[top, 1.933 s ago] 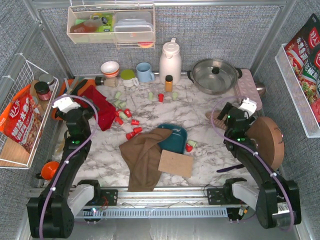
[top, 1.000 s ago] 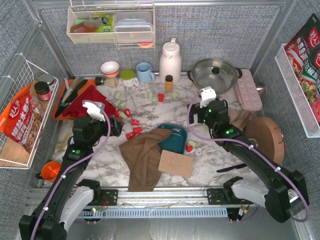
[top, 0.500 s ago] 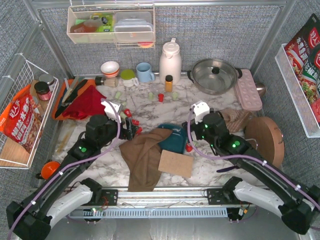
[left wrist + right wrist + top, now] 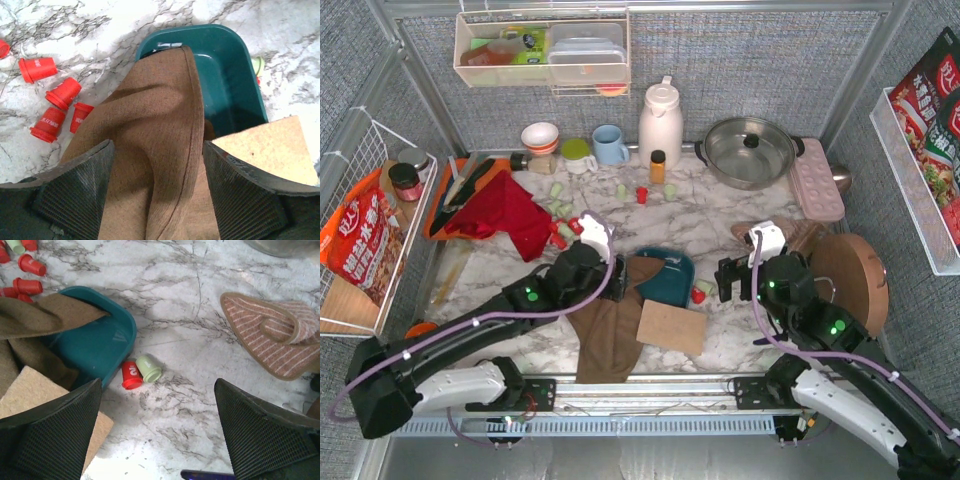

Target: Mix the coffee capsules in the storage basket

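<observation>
Two coffee capsules (image 4: 131,375) lie at 4 o'clock of the storage basket (image 4: 677,272); most others are scattered toward its 10 and 11 o'clock. A brown cloth (image 4: 155,110) drapes over the basket. My left gripper (image 4: 157,150) straddles that cloth, jaws apart; my right gripper (image 4: 157,390) gapes wide, empty. The pods look light, stiff and prone to roll, so I'd pinch across the body near the rim.

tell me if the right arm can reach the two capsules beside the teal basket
Probably yes. The red capsule and green capsule lie on bare marble by the corner of the basket, and the open right fingers point toward them; the brown cloth drapes its far side.
</observation>
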`<state>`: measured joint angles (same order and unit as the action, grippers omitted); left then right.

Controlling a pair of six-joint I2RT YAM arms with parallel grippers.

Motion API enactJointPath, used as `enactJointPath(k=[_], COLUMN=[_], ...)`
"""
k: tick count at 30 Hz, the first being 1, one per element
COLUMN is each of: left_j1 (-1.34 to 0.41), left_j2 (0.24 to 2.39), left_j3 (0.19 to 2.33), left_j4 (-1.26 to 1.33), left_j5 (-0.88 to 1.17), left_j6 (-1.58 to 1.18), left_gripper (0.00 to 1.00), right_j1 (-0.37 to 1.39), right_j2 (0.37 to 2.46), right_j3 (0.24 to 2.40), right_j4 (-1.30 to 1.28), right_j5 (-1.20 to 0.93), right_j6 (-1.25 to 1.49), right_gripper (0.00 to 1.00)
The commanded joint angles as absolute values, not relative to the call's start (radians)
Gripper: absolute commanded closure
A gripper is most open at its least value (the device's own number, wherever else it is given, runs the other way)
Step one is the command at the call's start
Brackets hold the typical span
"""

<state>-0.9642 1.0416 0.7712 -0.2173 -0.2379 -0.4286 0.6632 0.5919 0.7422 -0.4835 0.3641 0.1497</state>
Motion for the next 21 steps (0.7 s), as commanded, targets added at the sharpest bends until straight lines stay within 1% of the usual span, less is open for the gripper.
enactJointPath(k=[1, 5, 9, 13, 16, 21], left_j1=[-1.005, -1.016, -1.025, -1.032, -1.032, -1.031], left_j2=[1.117, 1.176, 1.216, 1.228, 1.224, 1.217], left_j3=[0.816, 0.855, 0.866, 0.862, 0.863, 0.877], left_j4=[-0.28, -0.369, -0.411, -0.406, -0.406, -0.407], left_j5=[-0.376, -0.449, -0.467, -0.46, -0.478, -0.507], left_j6=[-0.484, -0.534, -0.561, -0.569, -0.573, -0.574], left_gripper=[0.2, 0.2, 0.21, 0.25, 0.35, 0.66], right_j1=[0.667, 0.668, 0.669, 0.668, 0.668, 0.668], right_j2=[0.566, 0.559, 0.564, 0.571, 0.573, 0.57], right_j3=[0.732, 0.731, 0.73, 0.732, 0.732, 0.73], right_j4=[-0.503, -0.502, -0.499, -0.499, -0.499, -0.499], right_j5=[0.381, 0.38, 0.375, 0.375, 0.376, 0.383], right_j6=[0.178, 0.178, 0.176, 0.173, 0.173, 0.172], right_gripper=[0.01, 0.01, 0.01, 0.01, 0.01, 0.01])
